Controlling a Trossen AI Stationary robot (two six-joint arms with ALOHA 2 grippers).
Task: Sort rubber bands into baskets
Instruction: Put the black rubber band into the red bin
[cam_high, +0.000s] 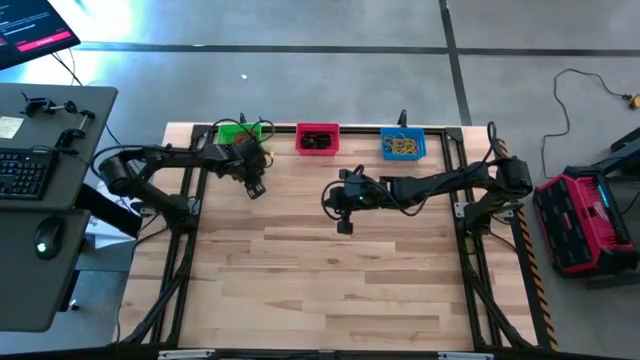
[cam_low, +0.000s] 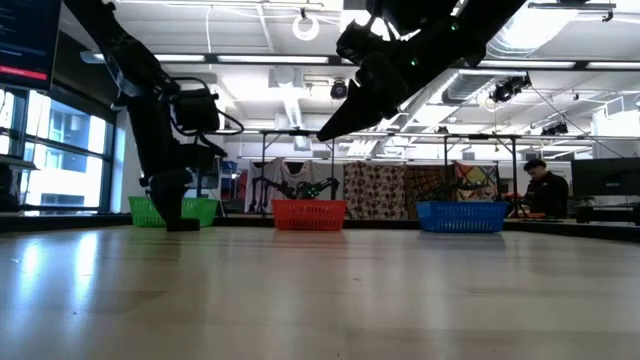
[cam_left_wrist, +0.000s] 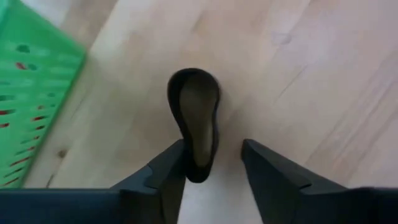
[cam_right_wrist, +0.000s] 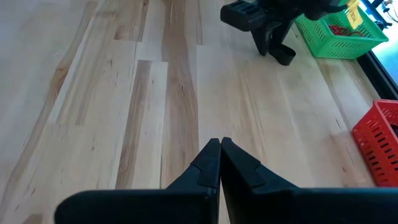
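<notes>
One black band (cam_left_wrist: 198, 121) lies flat on the wood between the fingers (cam_left_wrist: 165, 177) of the left gripper (cam_left_wrist: 214, 168), its near end against one finger and the far end reaching out past the tips; jaws parted around it, not yet pinched on it. Left gripper (cam_high: 256, 187) set low at the table, tips at or just above the boards in the low view. Green basket (cam_high: 240, 132) just beside this gripper, red bands (cam_right_wrist: 339, 28) showing inside it. Red basket (cam_high: 318, 138) next along the far edge, dark contents; blue basket (cam_high: 403, 145) farthest from these jaws, tan bands (cam_high: 402, 147) inside. Right gripper (cam_right_wrist: 219, 155): fingers pressed together, grasping nothing, held above the table middle, well apart from the baskets; waiting. Step in hand, by judgement: pickup of the black band. Next move calls for the jaws to close on the thin loop without sliding it away, then a lift and carry, likely to the red basket with the dark contents. Surface: pale wood plank table (cam_high: 320, 280), black frame rails at its sides. Room: desk with keyboard (cam_high: 22, 172) beyond the left arm, red case (cam_high: 585, 220) on the floor beyond the right; a person (cam_low: 540, 190) seated far behind the blue basket.
</notes>
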